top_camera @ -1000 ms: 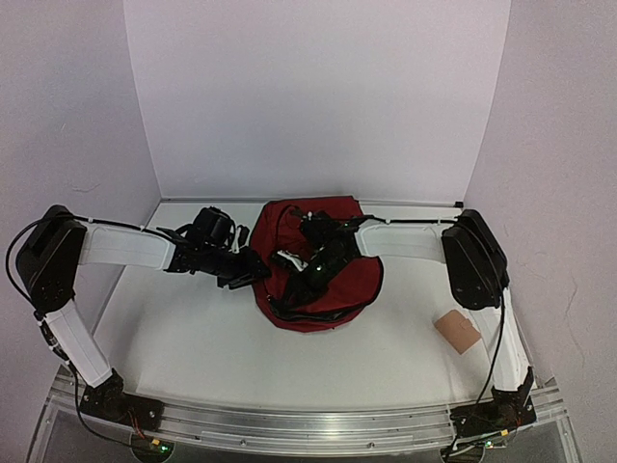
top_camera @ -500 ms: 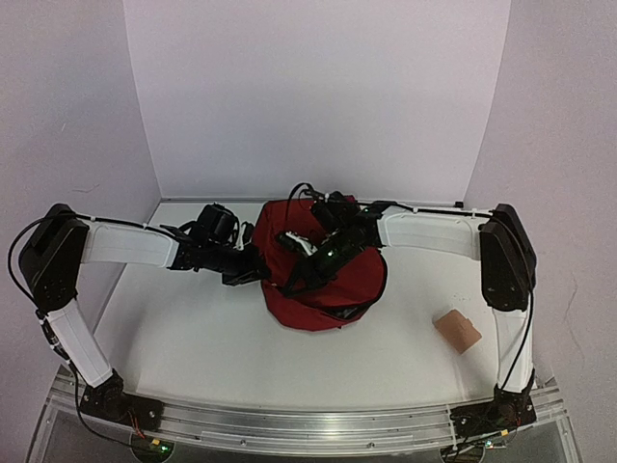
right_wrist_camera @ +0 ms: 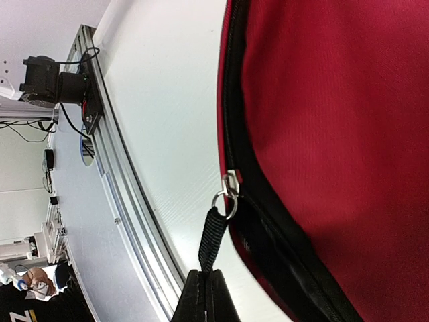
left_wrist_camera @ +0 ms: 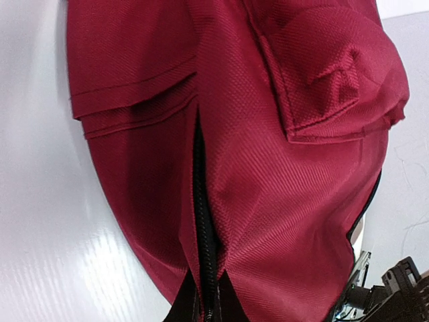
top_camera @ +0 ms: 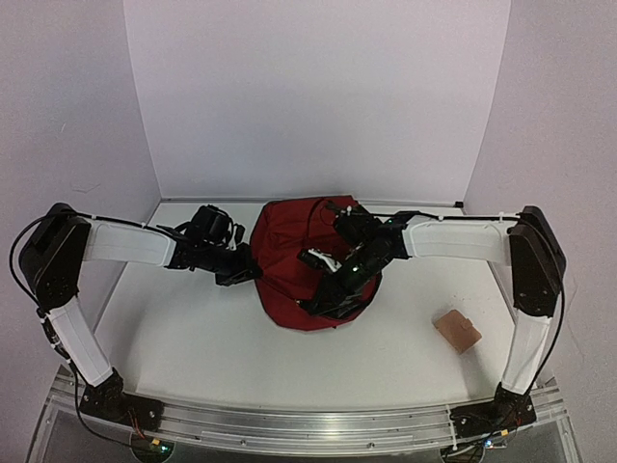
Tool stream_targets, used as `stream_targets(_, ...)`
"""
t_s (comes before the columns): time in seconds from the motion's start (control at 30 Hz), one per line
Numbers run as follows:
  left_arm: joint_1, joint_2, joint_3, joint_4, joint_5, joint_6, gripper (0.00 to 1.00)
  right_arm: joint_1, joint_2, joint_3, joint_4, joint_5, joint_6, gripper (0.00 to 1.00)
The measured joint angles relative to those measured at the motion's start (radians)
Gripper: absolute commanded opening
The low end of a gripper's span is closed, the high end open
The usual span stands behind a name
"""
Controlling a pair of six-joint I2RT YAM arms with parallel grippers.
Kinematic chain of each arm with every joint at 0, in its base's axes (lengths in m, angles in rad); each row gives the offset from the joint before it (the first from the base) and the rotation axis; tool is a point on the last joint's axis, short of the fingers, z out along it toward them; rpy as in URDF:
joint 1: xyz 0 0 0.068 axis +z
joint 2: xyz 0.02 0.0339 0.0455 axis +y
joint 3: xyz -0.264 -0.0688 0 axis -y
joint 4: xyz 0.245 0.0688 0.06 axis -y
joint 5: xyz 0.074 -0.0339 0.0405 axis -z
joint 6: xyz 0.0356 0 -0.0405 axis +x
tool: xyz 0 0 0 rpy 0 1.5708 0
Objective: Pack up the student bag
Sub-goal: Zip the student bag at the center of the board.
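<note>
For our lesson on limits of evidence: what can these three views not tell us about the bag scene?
- Contents of bag: every view, fabric hides them.
- Nature of tan thing: top view, too small.

A white table [top_camera: 193, 338] fills the lower half of the top view. On it, at about 4 o'clock from the table's middle and near the right edge, lies a small tan piece [top_camera: 457, 331], roughly square and turned cornerwise; what it is cannot be told. An aluminium rail [top_camera: 308, 424] runs along the table's edge at 6 o'clock. Plain pale walls [top_camera: 308, 96] stand at 9, 12 and 3 o'clock. The right wrist view shows blurred room clutter [right_wrist_camera: 33, 268] at 8 o'clock.
</note>
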Motion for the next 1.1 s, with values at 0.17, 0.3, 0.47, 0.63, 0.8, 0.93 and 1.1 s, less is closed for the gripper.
stream_targets(0.17,0.042,-0.019,-0.019,0.003,-0.001,0.001,0.00,-0.049,-0.067,-0.064,-0.038,0.005,-0.039,0.00)
stream_targets(0.3,0.065,-0.049,-0.031,0.007,-0.003,0.006,0.08,-0.083,-0.083,-0.093,-0.069,0.013,-0.068,0.00)
stream_targets(0.47,0.072,-0.106,-0.064,0.013,0.016,0.075,0.66,-0.081,-0.071,-0.065,-0.098,-0.009,-0.075,0.00)
stream_targets(0.63,0.028,-0.276,-0.107,-0.037,0.034,0.221,0.83,-0.073,-0.034,-0.010,-0.103,-0.055,-0.074,0.00)
stream_targets(0.8,-0.061,-0.463,-0.150,-0.042,0.047,0.415,0.86,-0.072,-0.018,-0.003,-0.103,-0.088,-0.070,0.00)
stream_targets(0.93,-0.165,-0.480,-0.157,-0.045,0.016,0.613,0.83,-0.072,-0.015,-0.003,-0.105,-0.095,-0.069,0.00)
stream_targets(1.1,-0.272,-0.422,-0.162,-0.034,-0.061,0.868,0.80,-0.072,-0.015,-0.004,-0.106,-0.102,-0.066,0.00)
